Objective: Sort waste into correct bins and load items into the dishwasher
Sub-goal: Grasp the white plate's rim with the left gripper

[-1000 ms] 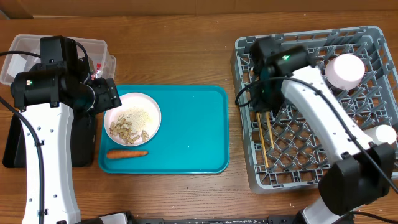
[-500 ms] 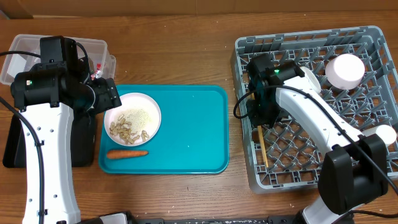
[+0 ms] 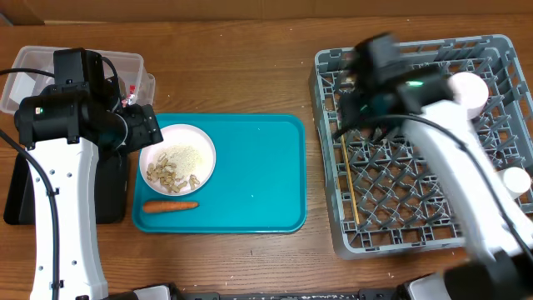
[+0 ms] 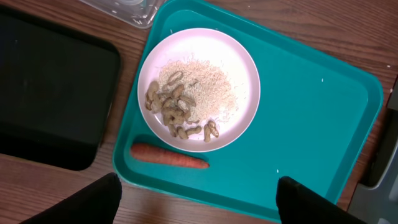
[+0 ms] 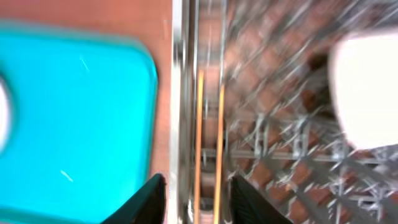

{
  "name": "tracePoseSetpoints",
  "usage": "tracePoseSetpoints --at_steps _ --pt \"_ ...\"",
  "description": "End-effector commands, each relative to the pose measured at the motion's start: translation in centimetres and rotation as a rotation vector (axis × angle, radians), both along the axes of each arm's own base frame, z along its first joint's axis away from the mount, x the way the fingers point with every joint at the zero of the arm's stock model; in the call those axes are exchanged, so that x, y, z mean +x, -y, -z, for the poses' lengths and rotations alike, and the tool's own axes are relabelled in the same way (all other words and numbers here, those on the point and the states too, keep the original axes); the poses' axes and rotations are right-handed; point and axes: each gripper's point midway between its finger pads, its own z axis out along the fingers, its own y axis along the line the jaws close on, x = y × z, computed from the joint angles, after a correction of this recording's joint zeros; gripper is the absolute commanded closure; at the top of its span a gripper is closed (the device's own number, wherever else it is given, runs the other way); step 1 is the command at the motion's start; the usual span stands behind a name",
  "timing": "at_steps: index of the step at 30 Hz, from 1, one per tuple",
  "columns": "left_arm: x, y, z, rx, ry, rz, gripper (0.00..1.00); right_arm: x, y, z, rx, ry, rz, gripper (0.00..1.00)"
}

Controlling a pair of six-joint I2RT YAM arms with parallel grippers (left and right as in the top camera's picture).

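Loaded: chopsticks [image 3: 349, 179] along left edge of dish rack [image 3: 400, 247], beneath parted, empty right gripper [image 5: 196, 193]. Pending: white plate [image 4: 245, 118] of rice [image 4: 208, 84] and peanuts [image 4: 171, 112], carrot [image 4: 169, 156], at left edge of teal tray [image 4: 311, 124], under wide-spread, empty left gripper [image 4: 199, 199]

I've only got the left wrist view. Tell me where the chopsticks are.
Observer: Both chopsticks lie side by side in the grey rack, along its left edge.
Operator: Report the right pincer.
Observer: The right pincer is open above them, holding nothing.
Operator: List what else is in the rack.
Observer: Three pale rounded dishes: one near the far right corner, one to the left of it, one by the right wall.
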Motion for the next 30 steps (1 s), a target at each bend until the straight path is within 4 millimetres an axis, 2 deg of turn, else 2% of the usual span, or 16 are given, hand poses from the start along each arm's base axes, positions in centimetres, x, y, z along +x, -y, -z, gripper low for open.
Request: tracePoseSetpoints --at_steps 1,2,3,6,9,12,15,18,25,30 --pt "0.1 0.1 -0.6 -0.001 0.019 -0.001 0.18 0.2 3.4 -6.1 0.074 0.158 0.146 0.42" --pt "0.1 0.2 -0.6 -0.008 0.020 0.002 0.18 0.1 4.5 -6.9 0.085 0.178 0.175 0.31" --pt "0.1 0.4 -0.6 -0.016 0.021 0.006 0.18 0.0 5.3 -7.2 0.089 0.184 0.196 0.25" --pt "0.4 1.6 -0.7 -0.045 0.032 0.039 0.18 -1.2 8.6 -6.8 0.075 0.141 0.285 0.14" --pt "0.8 3.3 -0.6 -0.050 0.037 0.090 0.18 -2.9 11.2 -5.3 0.076 0.046 0.355 0.09" --pt "1.2 5.8 0.1 -0.057 0.018 0.152 0.18 -4.2 13.0 -4.1 0.078 -0.022 0.418 0.09" --pt "1.4 8.3 1.6 -0.057 -0.023 0.221 0.18 -4.4 13.5 -3.7 0.105 -0.039 0.440 0.09" --pt "1.3 10.5 4.0 -0.050 -0.100 0.289 0.19 -4.4 13.6 -3.7 0.108 -0.039 0.441 0.09" --pt "0.9 12.6 10.0 -0.002 -0.296 0.355 0.20 -4.3 13.6 -3.7 0.107 -0.039 0.440 0.09" --pt "0.7 13.1 13.4 0.010 -0.405 0.371 0.20 -4.3 13.6 -3.7 0.107 -0.036 0.440 0.09"
